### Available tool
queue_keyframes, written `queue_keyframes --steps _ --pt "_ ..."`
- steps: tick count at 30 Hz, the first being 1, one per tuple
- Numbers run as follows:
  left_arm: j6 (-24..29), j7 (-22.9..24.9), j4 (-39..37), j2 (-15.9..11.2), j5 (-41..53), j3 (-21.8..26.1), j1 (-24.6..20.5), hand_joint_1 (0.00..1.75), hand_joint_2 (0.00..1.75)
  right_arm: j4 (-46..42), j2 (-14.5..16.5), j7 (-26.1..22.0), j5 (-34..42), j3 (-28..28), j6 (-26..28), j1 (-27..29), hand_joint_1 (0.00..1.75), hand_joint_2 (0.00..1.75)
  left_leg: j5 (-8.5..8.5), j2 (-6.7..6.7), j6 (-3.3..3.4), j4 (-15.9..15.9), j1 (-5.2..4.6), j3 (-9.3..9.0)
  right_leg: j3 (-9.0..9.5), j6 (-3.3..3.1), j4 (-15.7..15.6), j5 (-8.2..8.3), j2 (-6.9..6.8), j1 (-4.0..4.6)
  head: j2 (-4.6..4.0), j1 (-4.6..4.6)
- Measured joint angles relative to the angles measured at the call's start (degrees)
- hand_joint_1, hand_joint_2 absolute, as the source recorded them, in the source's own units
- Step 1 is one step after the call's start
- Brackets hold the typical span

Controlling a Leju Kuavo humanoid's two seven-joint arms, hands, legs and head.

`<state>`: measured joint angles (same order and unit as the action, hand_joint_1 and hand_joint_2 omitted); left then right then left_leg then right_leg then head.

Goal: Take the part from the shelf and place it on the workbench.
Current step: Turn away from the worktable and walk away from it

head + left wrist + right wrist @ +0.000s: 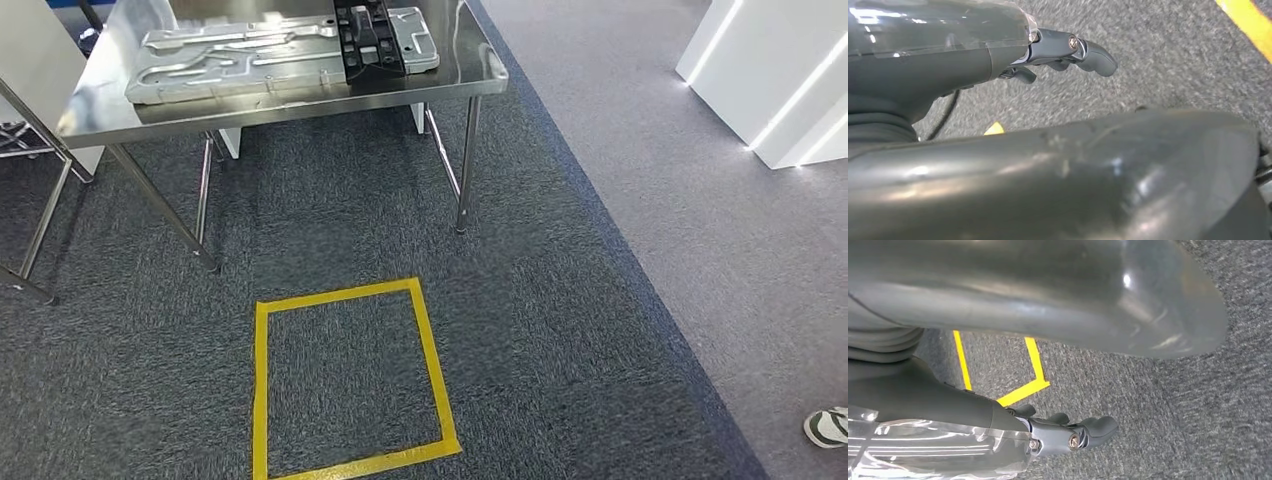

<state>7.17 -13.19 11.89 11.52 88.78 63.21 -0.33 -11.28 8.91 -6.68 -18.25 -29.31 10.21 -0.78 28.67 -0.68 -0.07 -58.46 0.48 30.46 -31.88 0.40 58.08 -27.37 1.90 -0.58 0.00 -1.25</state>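
Observation:
A black ribbed part [370,40] lies on the steel workbench [300,108] at the far side of the carpet. It rests on the right end of a large silver cast plate [240,55]. My left hand [1068,50] hangs beside my body above the carpet, fingers loosely apart and holding nothing. My right hand [1068,434] hangs the same way on the other side, empty too, with yellow floor tape [1023,390] beyond it.
A yellow taped square [345,380] marks the dark carpet in front of the workbench. Steel legs of another frame [40,230] stand at the left. A white lit structure [780,70] stands at the right, and a person's shoe [828,427] shows at the lower right.

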Motion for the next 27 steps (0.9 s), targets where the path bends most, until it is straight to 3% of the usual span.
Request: queue_keyframes --steps 3,4,5,7,8,9,10,11,13,15,19,21,23,24,25,26,27 --pt "0.0 0.3 0.0 0.1 0.0 0.0 0.0 0.0 0.0 0.0 -0.1 -0.1 -0.1 -0.3 0.1 0.1 0.0 0.0 -0.32 0.32 1.14 0.6 -0.1 -0.15 -0.14 1.12 0.2 -0.12 0.09 -0.17 0.0 -0.03" --pt "0.0 0.4 0.0 0.1 0.0 0.0 0.0 0.0 0.0 0.0 -0.1 -0.1 -0.1 -0.3 0.1 0.1 0.0 0.0 -0.58 0.52 1.59 0.8 -0.02 -0.24 -0.51 1.4 1.1 -0.84 -0.21 -0.2 0.0 -0.05" --pt "0.0 0.4 0.0 0.2 0.0 0.0 0.0 0.0 0.0 0.0 -0.2 -0.2 -0.2 -0.3 0.1 0.1 0.0 0.0 -0.81 0.74 1.96 1.1 0.06 -0.29 -1.43 1.64 3.1 -2.23 -0.57 -0.25 0.0 -0.07" --pt "0.1 0.5 0.0 0.3 0.0 0.1 0.0 0.0 0.0 0.0 -0.2 -0.2 -0.4 -0.3 0.2 0.0 0.0 0.0 -0.94 1.18 2.26 1.1 -0.02 -0.12 -4.81 1.98 10.3 -6.13 -1.24 -0.29 0.0 -0.09" --pt "0.1 0.5 0.0 0.3 0.0 0.1 0.0 0.0 0.0 0.0 -0.2 -0.2 -0.6 -0.3 0.3 0.0 0.0 0.0 -0.94 1.41 2.29 1.1 -0.08 -0.05 -6.49 2.11 13.8 -7.5 -1.34 -0.32 0.0 -0.08" --pt "0.1 0.5 0.0 0.3 0.0 0.2 0.0 0.0 0.0 0.0 -0.3 -0.1 -0.8 -0.3 0.4 0.1 0.0 0.0 -0.92 1.63 2.29 1.1 -0.14 -0.03 -7.4 2.16 15.7 -7.8 -1.43 -0.33 0.0 -0.08" --pt "0.1 0.5 0.0 0.4 0.0 0.2 0.0 0.0 0.0 0.0 -0.3 0.0 -1.0 -0.3 0.6 0.1 0.0 0.0 -0.89 1.79 2.27 1.0 -0.18 -0.06 -7.21 2.12 15.4 -6.96 -1.52 -0.32 0.0 -0.08" --pt "0.2 0.6 0.0 0.4 0.0 0.3 0.0 0.0 0.0 0.0 -0.4 0.3 -1.2 -0.3 0.9 0.1 0.0 0.0 -0.83 1.92 2.22 1.0 -0.2 -0.16 -5.89 1.99 12.8 -5.21 -1.66 -0.3 0.0 -0.08" --pt "0.2 0.6 0.0 0.5 0.1 0.3 0.0 0.0 0.0 0.0 -0.6 0.9 -1.7 -0.3 1.4 0.1 0.0 0.0 -0.61 2.12 1.92 0.9 -0.37 -0.41 -1.77 1.41 4.8 -1.56 -2.45 -0.06 0.0 -0.09" --pt "0.2 0.6 0.0 0.6 0.2 0.4 0.0 0.0 0.0 0.0 -0.7 1.4 -2.2 -0.3 1.8 0.0 0.0 0.0 -0.4 2.34 1.41 0.9 -0.59 -0.51 0.42 0.75 0.1 -0.23 -2.99 0.3 0.0 -0.05" --pt "0.3 0.5 0.0 0.8 0.3 0.4 -0.2 0.0 0.0 0.0 -0.8 1.8 -2.6 -0.3 2.2 0.0 0.0 0.0 0.56 2.38 0.24 0.0 -0.54 -0.42 0.55 -0.42 -0.8 0.0 -2.4 0.11 0.0 0.04" --pt "0.3 0.5 0.0 0.8 0.3 0.4 -0.1 0.0 0.0 0.0 -0.8 1.9 -2.7 -0.3 2.2 0.0 0.0 0.0 3.83 1.63 -0.25 -5.1 -0.33 1.77 0.65 -1.0 -1.1 0.26 -2.18 -0.15 0.0 0.24" --pt "0.3 0.5 0.0 0.8 0.4 0.4 -0.1 0.0 0.0 0.0 -0.9 1.9 -2.8 -0.3 2.2 0.0 0.0 0.0 7.7 1.27 -0.54 -13.2 -0.18 5.45 0.54 -1.22 -1.1 0.28 -1.85 -0.1 0.0 0.36" --pt "0.3 0.5 0.0 0.8 0.5 0.4 -0.1 0.0 0.0 0.0 -0.9 2.0 -2.8 -0.3 2.2 0.0 0.0 0.0 8.5 1.24 -0.64 -16.0 -0.15 6.78 0.53 -1.24 -1.1 0.27 -1.65 -0.07 0.0 0.36" --pt "0.3 0.5 0.0 0.8 0.6 0.4 -0.1 0.0 0.0 0.0 -0.9 2.0 -2.9 -0.3 2.2 0.0 0.0 0.0 8.08 1.23 -0.68 -16.7 -0.13 7.14 0.57 -1.23 -1.0 0.26 -1.4 -0.07 0.0 0.36" --pt "0.3 0.5 0.0 0.8 0.6 0.4 -0.1 0.0 0.0 0.0 -0.9 2.0 -2.9 -0.4 2.1 0.0 0.0 0.0 6.57 1.22 -0.65 -15.1 -0.1 6.41 0.64 -1.18 -1.0 0.22 -1.13 -0.08 0.0 0.36" --pt "0.3 0.6 0.0 0.8 0.7 0.5 -0.1 0.0 0.0 0.0 -0.9 2.0 -2.9 -0.4 2.1 0.0 0.0 0.0 4.24 1.1 -0.56 -11.3 -0.05 4.67 0.73 -1.09 -0.9 0.16 -0.82 -0.08 0.0 0.36"
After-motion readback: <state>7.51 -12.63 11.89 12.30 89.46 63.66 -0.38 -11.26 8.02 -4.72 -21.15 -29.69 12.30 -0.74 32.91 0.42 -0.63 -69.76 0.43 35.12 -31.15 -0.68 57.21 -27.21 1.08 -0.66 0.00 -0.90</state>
